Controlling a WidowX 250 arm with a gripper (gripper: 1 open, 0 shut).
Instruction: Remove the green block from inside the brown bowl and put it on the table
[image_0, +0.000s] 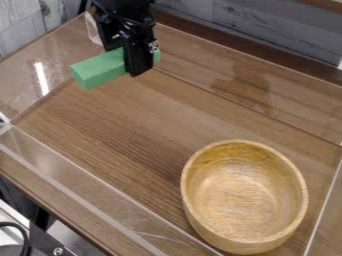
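My fingers pinched the green block above the counter. The brown bowl sat well apart. The block seemed unlabelled.

Robot lab bench, wood-grain table fenced by low clear acrylic walls, black robot arm above it, grey plank wall behind, single wooden bowl

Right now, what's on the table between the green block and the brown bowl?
Nothing: in the camera view, only bare table lies between the green block, held in the end effector, and the brown bowl.
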